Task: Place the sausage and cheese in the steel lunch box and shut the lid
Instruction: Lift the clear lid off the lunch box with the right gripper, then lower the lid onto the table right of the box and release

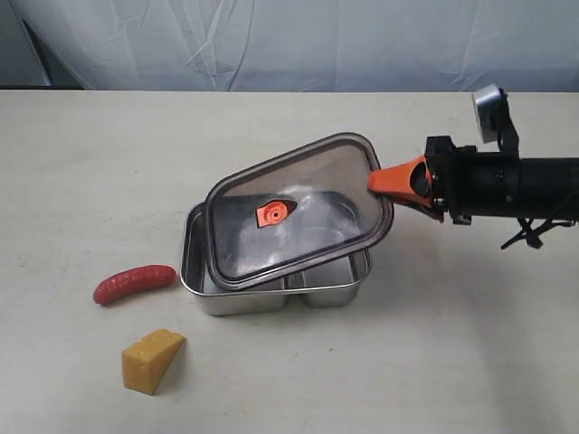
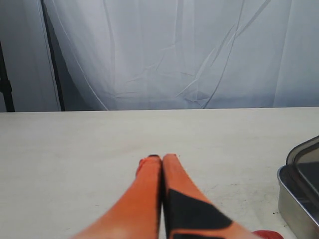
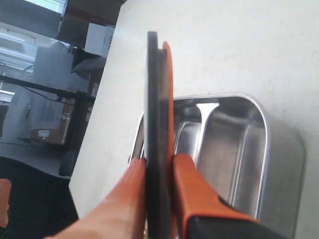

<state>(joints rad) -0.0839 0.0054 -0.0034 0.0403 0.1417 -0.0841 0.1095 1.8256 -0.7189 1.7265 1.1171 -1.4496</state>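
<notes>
The steel lunch box [image 1: 197, 282] sits mid-table with its two compartments [image 3: 239, 149] empty. Skewed across its top, the dark translucent lid [image 1: 298, 206] with an orange centre valve [image 1: 270, 213] is raised at its right end. My right gripper [image 1: 378, 181] is shut on that lid's right edge; in the right wrist view the lid [image 3: 155, 89] stands edge-on between the orange fingers [image 3: 189, 174]. The red sausage [image 1: 134, 282] lies left of the box, and the yellow cheese [image 1: 152, 360] wedge rests in front of it. My left gripper [image 2: 161, 158] is shut and empty above bare table.
A white curtain [image 1: 289, 41] hangs behind the table's far edge. The box's rim [image 2: 299, 199] shows in the left wrist view, with a bit of the sausage [image 2: 266, 234] beside it. Bare tabletop surrounds the box.
</notes>
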